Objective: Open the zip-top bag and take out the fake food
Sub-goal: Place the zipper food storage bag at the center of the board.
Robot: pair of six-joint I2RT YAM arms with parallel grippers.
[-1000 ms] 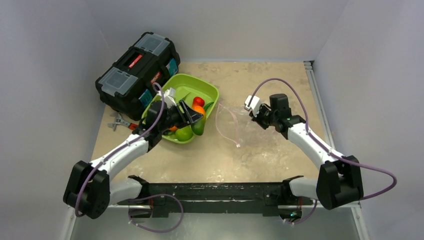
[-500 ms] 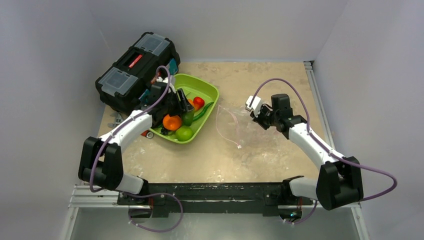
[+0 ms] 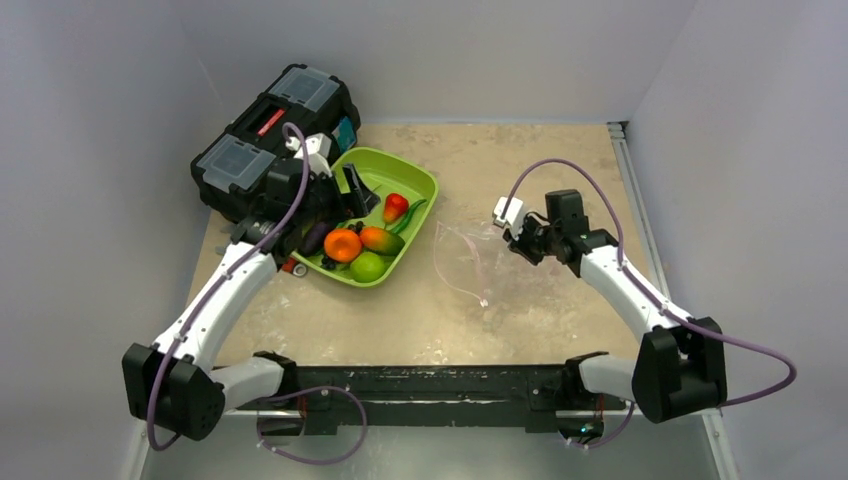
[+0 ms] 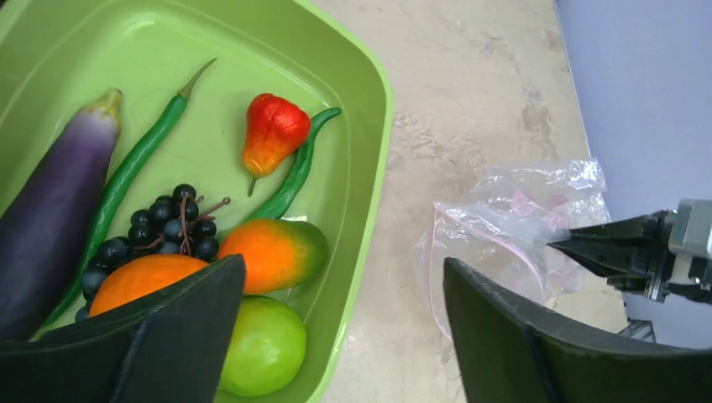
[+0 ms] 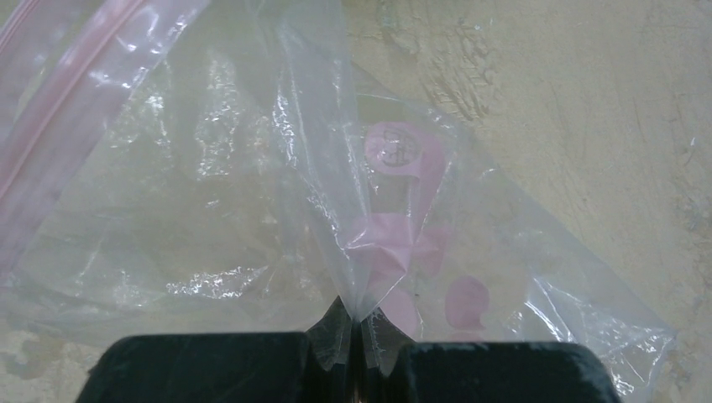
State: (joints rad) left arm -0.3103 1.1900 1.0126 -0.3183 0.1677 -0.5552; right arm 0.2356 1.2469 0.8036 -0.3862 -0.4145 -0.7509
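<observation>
A clear, crinkly soft plastic zip-top bag (image 3: 465, 262) lies on the mottled beige tabletop (image 3: 540, 160). It is at 3 o'clock from the lime-green plastic tray (image 3: 400, 168), near it but apart. Its pale pink zip strip (image 5: 75, 84) runs along the bag's 9 o'clock edge, the side facing the tray.

The right gripper (image 3: 520, 237) is at the bag's 2 o'clock corner. Its two black fingers are pressed together on a fold of the film. In the right wrist view a ridge of plastic rises from the bag (image 5: 210, 193) straight into the closed tips of the right gripper (image 5: 357, 336) at 6 o'clock. The strip crosses the 10 o'clock corner of that view.

The fake food (image 3: 360, 243), small glossy plastic pieces, sits in the tray (image 4: 252, 50):
- A purple eggplant (image 4: 50, 218) lies at 9 o'clock.
- A long green pod (image 4: 134, 159) lies beside the eggplant.
- A red pepper (image 4: 273, 134) lies toward 3 o'clock.
- An orange-green mango (image 4: 273, 252) touches a lime-green ball (image 4: 264, 344) at 6 o'clock.
- An orange fruit (image 4: 143, 281) lies beside a bunch of black grapes (image 4: 172, 231).

The left gripper (image 3: 345, 190) hangs over the tray's 10 o'clock rim, beside a black plastic toolbox (image 3: 275, 140). Its jaws are wide apart and hold nothing. Seen from its own wrist, the left gripper (image 4: 342, 277) spans the tray's 3 o'clock rim, and the bag (image 4: 512, 227) lies past it at 3 o'clock.
</observation>
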